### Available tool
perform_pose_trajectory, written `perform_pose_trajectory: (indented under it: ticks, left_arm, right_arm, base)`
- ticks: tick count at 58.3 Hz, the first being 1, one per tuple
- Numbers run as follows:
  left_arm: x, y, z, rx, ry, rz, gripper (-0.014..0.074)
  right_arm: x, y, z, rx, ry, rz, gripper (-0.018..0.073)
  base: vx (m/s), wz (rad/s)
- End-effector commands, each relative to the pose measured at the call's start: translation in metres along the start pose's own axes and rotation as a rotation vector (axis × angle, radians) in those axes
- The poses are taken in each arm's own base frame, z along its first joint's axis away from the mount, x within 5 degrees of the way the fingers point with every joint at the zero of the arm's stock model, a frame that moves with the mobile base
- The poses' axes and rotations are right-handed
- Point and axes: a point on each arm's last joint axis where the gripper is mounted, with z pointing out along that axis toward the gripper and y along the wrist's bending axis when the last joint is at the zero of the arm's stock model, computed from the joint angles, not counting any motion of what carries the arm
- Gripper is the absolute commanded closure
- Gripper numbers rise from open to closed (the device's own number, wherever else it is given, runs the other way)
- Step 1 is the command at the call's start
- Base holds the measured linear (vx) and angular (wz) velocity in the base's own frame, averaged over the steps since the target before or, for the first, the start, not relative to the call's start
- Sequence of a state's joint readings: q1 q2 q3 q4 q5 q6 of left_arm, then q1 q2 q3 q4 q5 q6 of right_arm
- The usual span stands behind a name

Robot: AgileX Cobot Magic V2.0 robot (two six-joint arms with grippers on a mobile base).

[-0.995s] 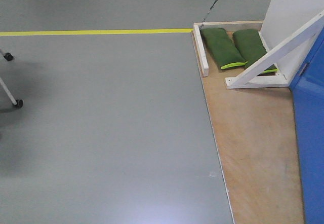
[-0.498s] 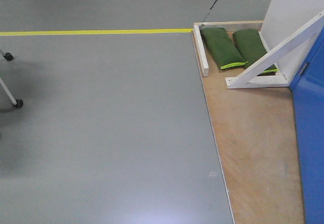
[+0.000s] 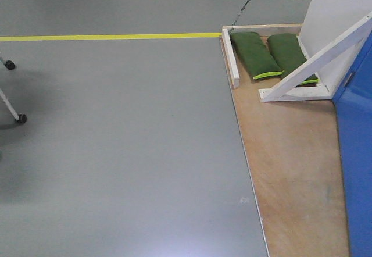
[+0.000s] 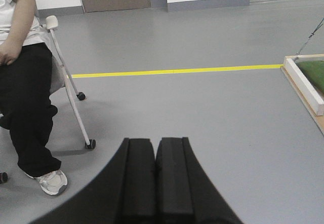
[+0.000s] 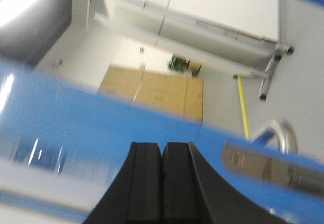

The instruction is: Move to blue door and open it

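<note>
Front view, from 9 o'clock across: chair legs (image 3: pixel 21 118) on casters at the frame edge, then grey floor (image 3: pixel 128 152). A yellow line (image 3: pixel 110 36) runs from 9 toward 1 o'clock and ends at the plywood platform (image 3: pixel 290 170).

At 1 o'clock, on the platform's far end, lies a white wooden bar (image 3: pixel 231 62). Right of it are 2 green sandbags (image 3: pixel 254 54) side by side, the right one partly under a white diagonal brace (image 3: pixel 317 65) of the white wall panel (image 3: pixel 340 7).

The blue door (image 3: pixel 356 170) stands at 3 to 5 o'clock along the platform's right edge, just right of the brace foot. Only its lower part shows.

Left wrist view: a person (image 4: pixel 25 82) sits on a wheeled chair (image 4: pixel 76 102) at 9 o'clock. The left gripper (image 4: pixel 155 145) is at 6 o'clock, its 2 pads pressed together with nothing held, over bare floor.

Right wrist view, heavily blurred: the right gripper (image 5: pixel 162 150) is at 6 o'clock, pads together, nothing held. A blue band (image 5: pixel 91 127) crosses behind it from 9 to 4 o'clock; cannot tell whether it is door or frame. A curved silver metal piece (image 5: pixel 277 133) sits at 4 o'clock, too smeared to identify
</note>
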State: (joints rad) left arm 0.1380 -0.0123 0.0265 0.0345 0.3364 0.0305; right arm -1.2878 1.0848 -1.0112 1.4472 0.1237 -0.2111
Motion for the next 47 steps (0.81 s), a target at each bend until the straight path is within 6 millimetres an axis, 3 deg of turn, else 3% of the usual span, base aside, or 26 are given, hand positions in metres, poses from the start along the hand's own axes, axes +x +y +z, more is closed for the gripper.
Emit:
perform_pose_trajectory:
  ticks: [1, 18, 47]
  left_arm:
    - [-0.007, 0.0, -0.001, 0.004, -0.097, -0.006, 0.0526]
    - [-0.007, 0.0, -0.001, 0.004, -0.097, -0.006, 0.0526]
    - [-0.007, 0.0, -0.001, 0.004, -0.097, -0.006, 0.0526]
  right_arm:
    - [-0.016, 0.011, 0.007, -0.024, -0.056, 0.018, 0.0557]
    - [-0.019, 0.019, 0.064, -0.051, 0.046, 0.1, 0.0557]
    - [0.023, 0.04, 0.05, -0.219, 0.573, 0.092, 0.0557]
  base:
    - [0.0, 0.0]
    - [0.0, 0.0]
    - [0.0, 0.0]
